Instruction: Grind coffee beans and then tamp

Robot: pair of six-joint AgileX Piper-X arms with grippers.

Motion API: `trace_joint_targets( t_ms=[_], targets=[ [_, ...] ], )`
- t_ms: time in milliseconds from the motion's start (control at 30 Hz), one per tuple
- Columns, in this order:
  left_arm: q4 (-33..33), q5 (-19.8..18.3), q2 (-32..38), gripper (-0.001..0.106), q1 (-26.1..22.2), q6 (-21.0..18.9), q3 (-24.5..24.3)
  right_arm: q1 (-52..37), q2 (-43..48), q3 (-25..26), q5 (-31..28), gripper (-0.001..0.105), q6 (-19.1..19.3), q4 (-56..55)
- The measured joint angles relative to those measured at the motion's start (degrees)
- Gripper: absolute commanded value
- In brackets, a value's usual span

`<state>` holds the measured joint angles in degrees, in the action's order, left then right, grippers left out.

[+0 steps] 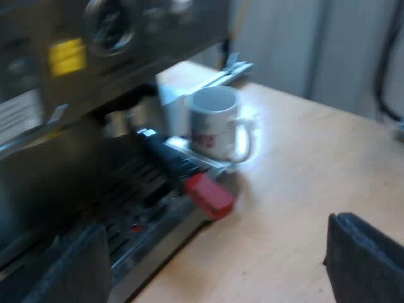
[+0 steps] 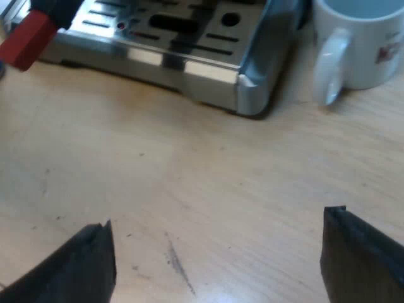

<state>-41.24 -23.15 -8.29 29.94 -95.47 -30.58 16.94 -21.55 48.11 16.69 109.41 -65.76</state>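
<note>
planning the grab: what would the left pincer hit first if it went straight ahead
Probably the holder's red handle end, jutting from the espresso machine; the open left pincer points roughly at it, depth unclear.

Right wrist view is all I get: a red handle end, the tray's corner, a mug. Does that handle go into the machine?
Observer: It seems so. In the left wrist view the dark handle runs from under the espresso machine out to the red end, above the drip tray.
Operator: Is the other arm carrying anything?
Observer: No. The left gripper is open, with only the table between its fingers. The red end lies just ahead of it.
Operator: Anything on the machine's face?
Observer: A round dial sits beside a yellow label.
</note>
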Motion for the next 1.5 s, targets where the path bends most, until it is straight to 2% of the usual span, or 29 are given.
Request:
trace_joint_targets(
  t_ms=[100,367,600,767,1000,1133,1233,1300,1367,1500],
  targets=[
    [5.4,-2.5,-1.5,0.071,2.2,0.3,4.2,4.0,-1.4,0.0,0.1,0.069,1.7,0.5],
    [17.4,-2.9,-2.1,0.071,3.1,0.7,14.1,11.2,-2.5,-1.1,-0.2,0.069,3.3,7.3],
    [19.8,-2.9,-2.2,0.071,3.1,0.7,21.1,12.6,-2.5,-5.9,-0.2,0.069,3.3,13.0],
    [22.0,-2.9,-2.4,0.071,3.1,0.7,21.2,12.6,-2.6,-8.8,-0.2,0.069,3.3,16.9],
    [21.7,-2.9,-2.4,0.071,3.1,0.7,21.3,13.5,-2.6,-12.1,-0.3,0.069,3.3,24.3],
    [21.6,-2.9,-2.4,0.071,3.1,0.7,21.3,19.0,-2.6,-14.9,-3.6,0.068,3.3,27.0],
    [21.6,-2.9,-2.4,0.071,3.1,0.7,21.3,24.6,-2.6,-16.9,-8.5,0.064,1.5,29.9],
    [21.6,-2.9,-2.4,0.071,3.1,0.7,21.3,29.9,-2.9,-18.3,-14.2,0.056,-1.7,33.0],
    [21.6,-2.9,-2.4,0.071,3.1,0.7,21.3,34.2,-3.7,-19.3,-17.2,0.055,-3.6,35.4],
    [21.6,-2.9,-2.4,0.071,3.1,0.7,21.3,43.8,-7.4,-21.3,-26.9,0.055,-7.9,40.9]
  ],
)
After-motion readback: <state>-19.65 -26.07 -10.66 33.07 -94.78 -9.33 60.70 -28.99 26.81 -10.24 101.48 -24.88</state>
